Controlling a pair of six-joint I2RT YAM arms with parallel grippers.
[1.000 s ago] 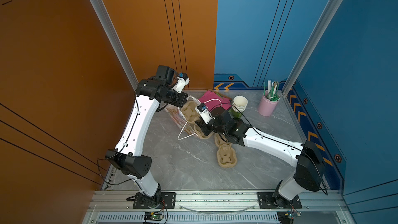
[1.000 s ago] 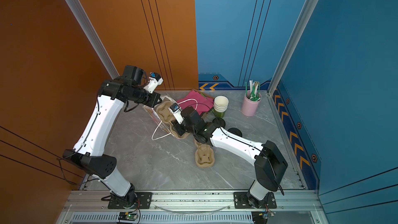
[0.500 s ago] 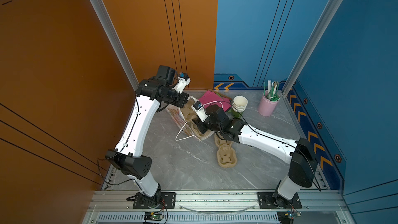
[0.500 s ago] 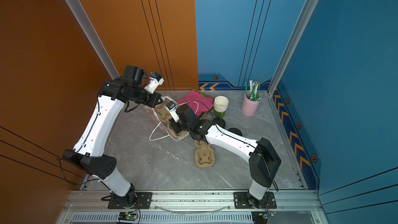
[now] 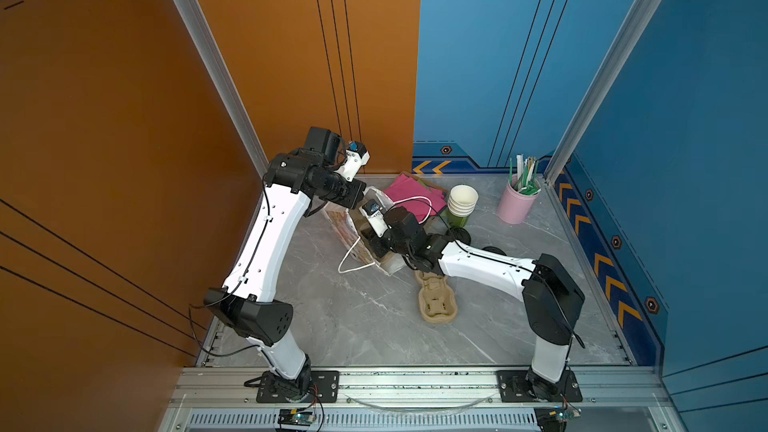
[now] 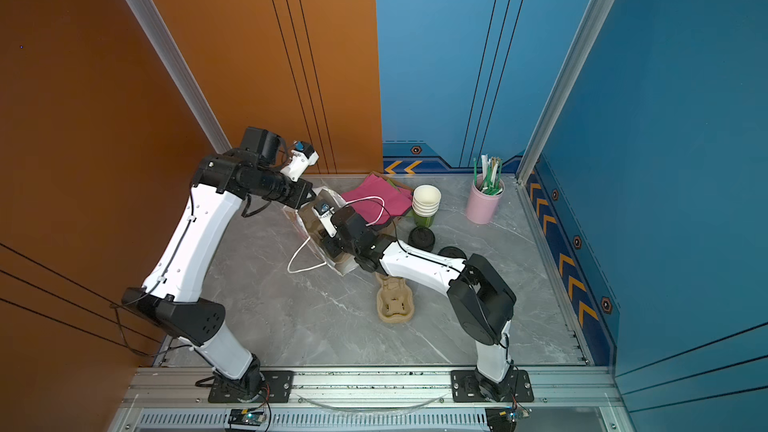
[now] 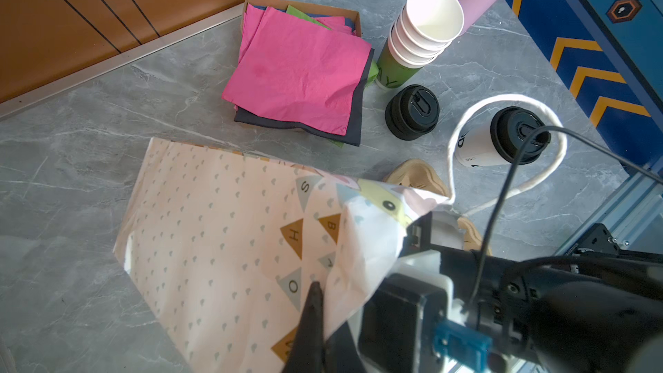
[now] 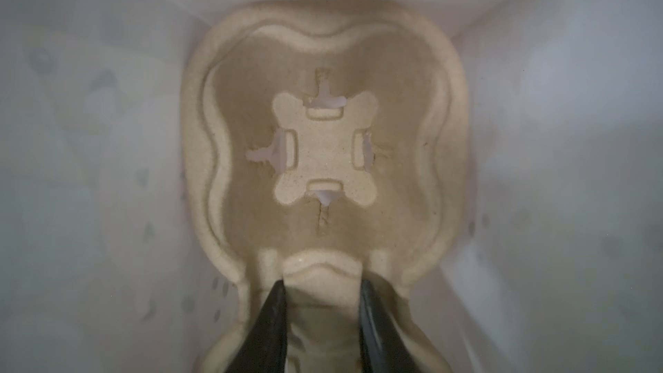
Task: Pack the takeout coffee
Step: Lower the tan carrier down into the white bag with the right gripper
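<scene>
While left claw point(image 7: 317, 292) pinches pale-pink patterned paper bag point(image 7: 222, 231), right claw point(image 8: 321, 292) grips brown moulded-pulp cup carrier point(image 8: 324, 145) inside it.

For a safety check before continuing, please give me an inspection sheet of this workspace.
Surface: grey table, no spill seen.
Job's things: coffee upright on table, outside bag; bag on its side, carrier inside.
Clutter: napkins, cup stack, lids, straw pot, spare carrier.
Grippers: left gripper shut on bag edge; right gripper inside bag, shut on carrier.
Cables: black cable crosses before coffee in left wrist view.
Surroundings: orange wall, blue wall.
</scene>
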